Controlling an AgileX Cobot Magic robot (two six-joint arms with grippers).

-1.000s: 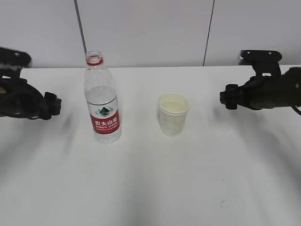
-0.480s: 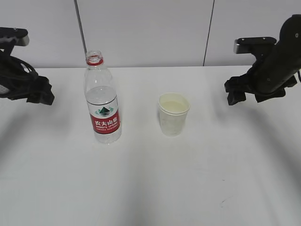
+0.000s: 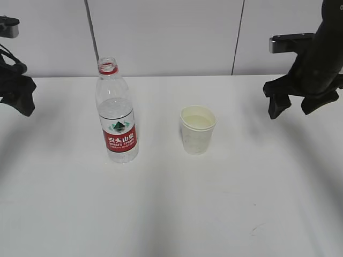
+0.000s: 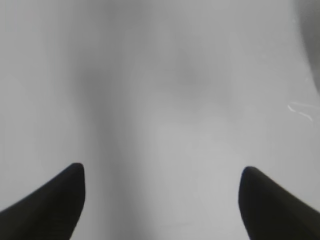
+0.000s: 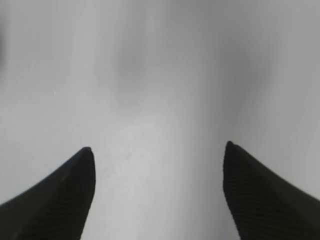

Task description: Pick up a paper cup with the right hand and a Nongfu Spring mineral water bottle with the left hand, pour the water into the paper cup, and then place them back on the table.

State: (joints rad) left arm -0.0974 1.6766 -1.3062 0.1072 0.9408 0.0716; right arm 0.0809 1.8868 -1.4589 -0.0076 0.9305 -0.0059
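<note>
Exterior view: bottle [image 3: 117, 115] and cup [image 3: 198, 129] stand well apart from both spread, seemingly empty pincers [image 3: 293, 105] [image 3: 19, 99].

Pretty plain setup. A white bench [image 3: 171, 214] fills most of the exterior view, with a small dark scuff [image 3: 256, 229] near its front right. Behind the bench is a pale grey panelled wall [image 3: 166, 35] (two thin dark seams [image 3: 92, 32] run down it). Lighting is soft and even, leaving blurry grey shadows across the bench.
</note>
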